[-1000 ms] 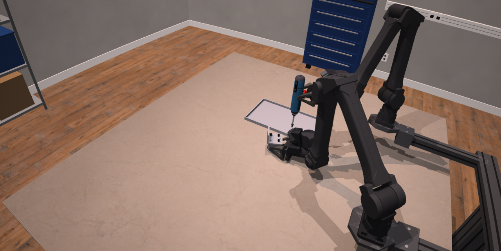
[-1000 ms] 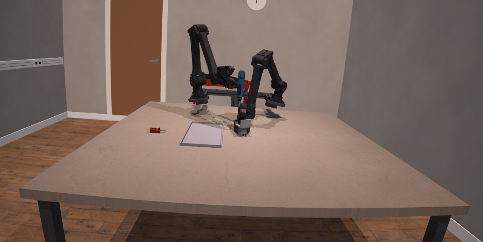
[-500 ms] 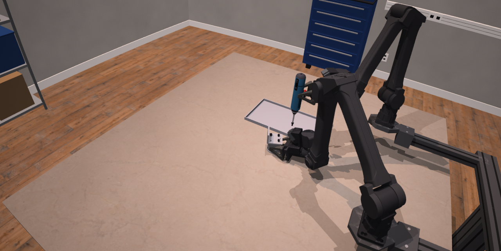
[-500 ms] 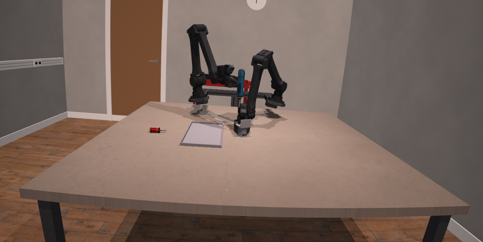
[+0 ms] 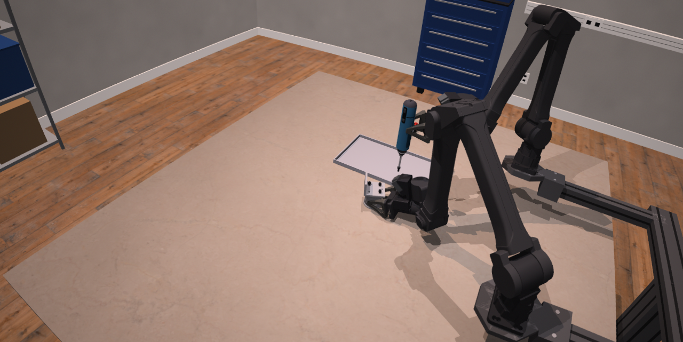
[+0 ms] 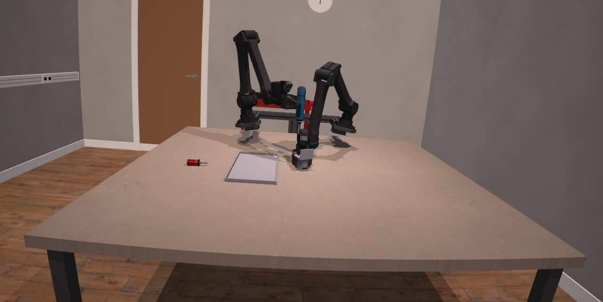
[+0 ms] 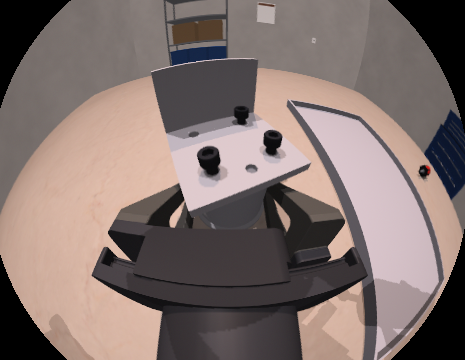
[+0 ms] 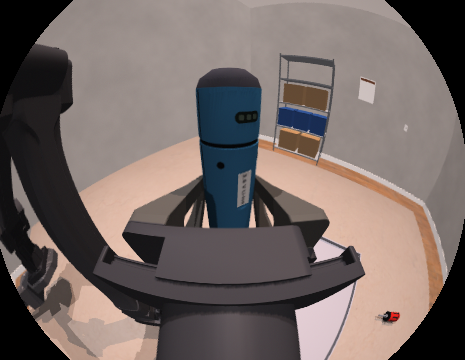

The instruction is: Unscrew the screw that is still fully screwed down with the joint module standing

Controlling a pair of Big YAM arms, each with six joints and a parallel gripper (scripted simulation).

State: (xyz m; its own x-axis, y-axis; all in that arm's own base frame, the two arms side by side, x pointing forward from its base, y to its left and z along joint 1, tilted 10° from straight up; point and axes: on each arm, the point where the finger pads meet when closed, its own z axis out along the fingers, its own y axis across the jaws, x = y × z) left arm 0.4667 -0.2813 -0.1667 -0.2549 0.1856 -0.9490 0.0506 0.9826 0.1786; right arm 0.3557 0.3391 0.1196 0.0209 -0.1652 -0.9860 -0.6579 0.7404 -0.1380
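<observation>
The joint module stands upright on the table, with a grey L-shaped bracket on top. Three black screws show in the bracket. All three screws stand raised. Two holes are empty. My left gripper is shut on the module's body. My right gripper is shut on the dark blue electric screwdriver and holds it upright. Its tip hangs off to the side of the module, clear of the screws.
A shallow grey tray lies next to the module. A small red screwdriver lies beyond the tray. A blue tool cabinet and a shelf stand off the table.
</observation>
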